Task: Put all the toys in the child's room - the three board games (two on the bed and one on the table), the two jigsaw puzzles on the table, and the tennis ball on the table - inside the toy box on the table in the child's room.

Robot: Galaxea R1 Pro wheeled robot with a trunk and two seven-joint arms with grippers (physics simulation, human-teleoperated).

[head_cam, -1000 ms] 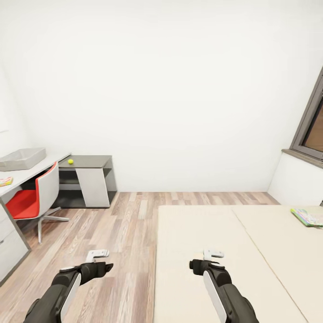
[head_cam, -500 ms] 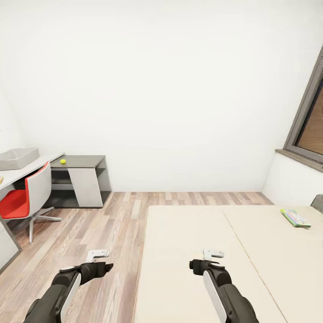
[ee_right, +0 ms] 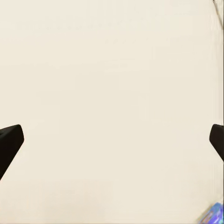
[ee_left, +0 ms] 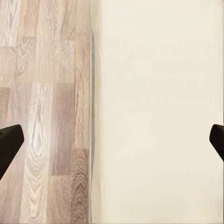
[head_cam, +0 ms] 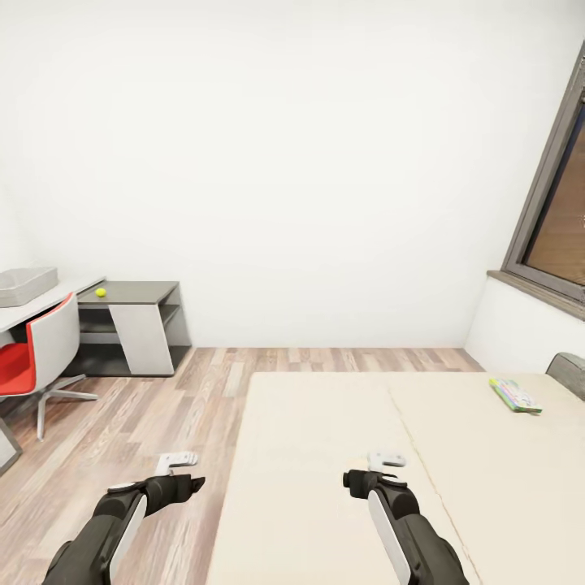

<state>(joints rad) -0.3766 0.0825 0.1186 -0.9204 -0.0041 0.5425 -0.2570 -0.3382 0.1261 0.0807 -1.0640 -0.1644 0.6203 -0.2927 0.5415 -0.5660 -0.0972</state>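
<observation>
The light grey toy box (head_cam: pixel 24 284) stands on the table (head_cam: pixel 138 291) at the far left. The small yellow-green tennis ball (head_cam: pixel 101 292) rests on the table's dark corner section. One flat green-edged board game (head_cam: pixel 513 395) lies on the beige bed (head_cam: pixel 341 422) at the far right, near the grey headboard (head_cam: pixel 569 370). My left gripper (head_cam: pixel 177 461) is open over the bed edge (ee_left: pixel 92 140). My right gripper (head_cam: pixel 387 460) is open above the mattress (ee_right: pixel 112 93), holding nothing. A blue printed corner (ee_right: pixel 212 215) lies on the mattress by it. The jigsaw puzzles are out of view.
A red and white swivel chair (head_cam: pixel 41 349) stands in front of the table. Wood-plank floor (head_cam: pixel 162 390) runs between the table and the bed. A dark-framed window (head_cam: pixel 552 227) and a grey-brown ledge (head_cam: pixel 520 325) are at the right.
The camera has moved to the right, so the table, chair and bed sit further left in the picture and more of the window shows. Both arms hold the same pose.
</observation>
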